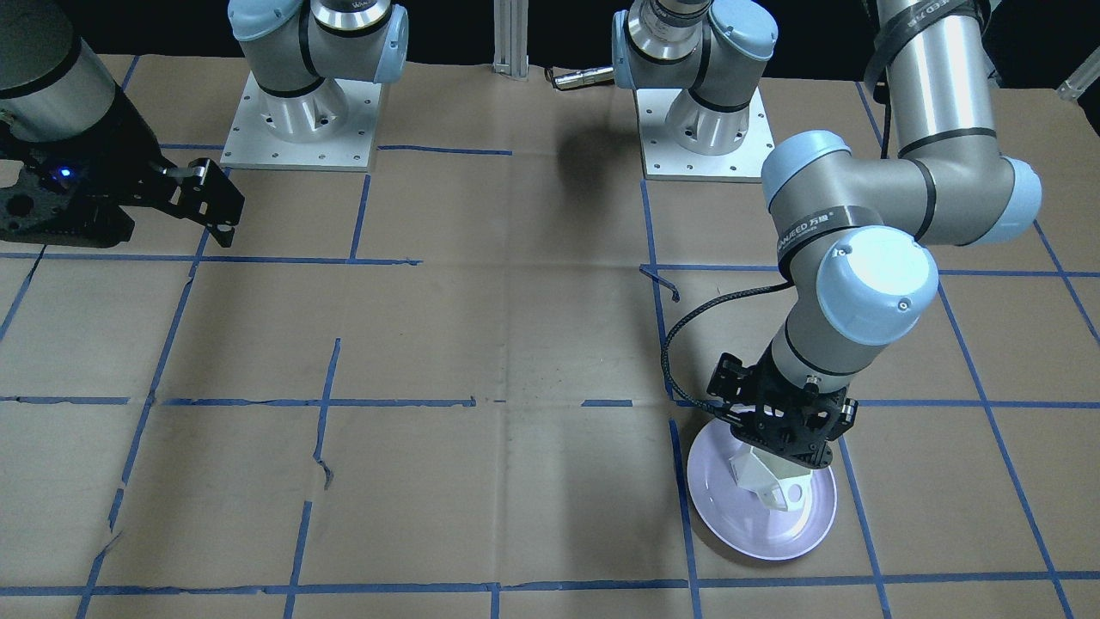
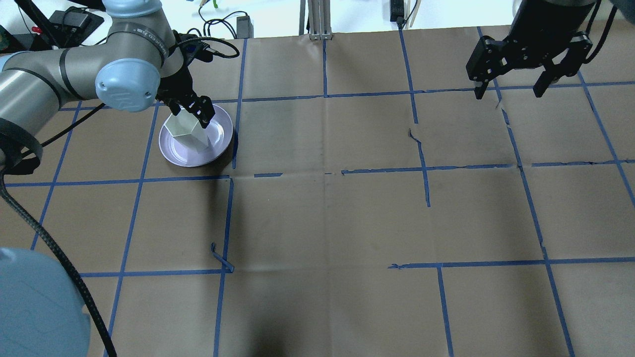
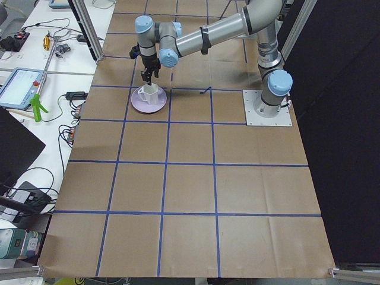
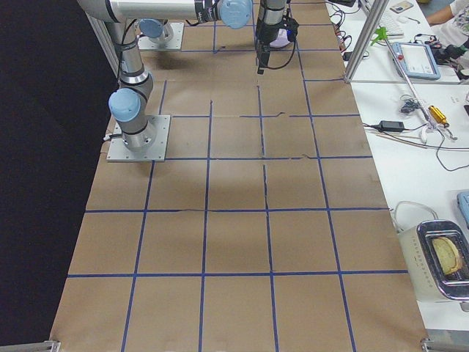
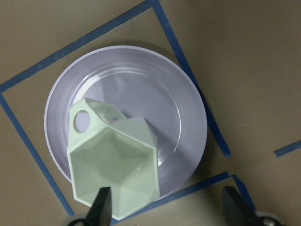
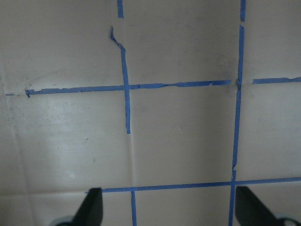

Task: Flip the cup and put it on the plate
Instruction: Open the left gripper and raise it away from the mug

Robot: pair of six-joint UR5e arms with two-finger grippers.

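Hovering low over the plate [image 5: 188, 94], the left gripper [image 5: 166, 190] has its jaws spread wide and grips nothing. The cup [image 5: 113, 165] sits mouth-up on the plate, off-centre toward 7 o'clock in the wrist view, with its handle at 11. 1 finger [image 5: 101, 207] overlaps its rim and the other stands clear, which looks like a release, flip done. The right gripper [image 2: 510, 89], also wide, hangs well apart over the table [image 2: 322, 223], probably keeping out of the way.

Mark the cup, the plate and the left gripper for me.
cup [image 5: 115, 160]: left wrist view, its inner floor.
plate [image 5: 141, 87]: left wrist view, bare middle.
left gripper [image 5: 168, 209]: left wrist view, midway between its fingertips.
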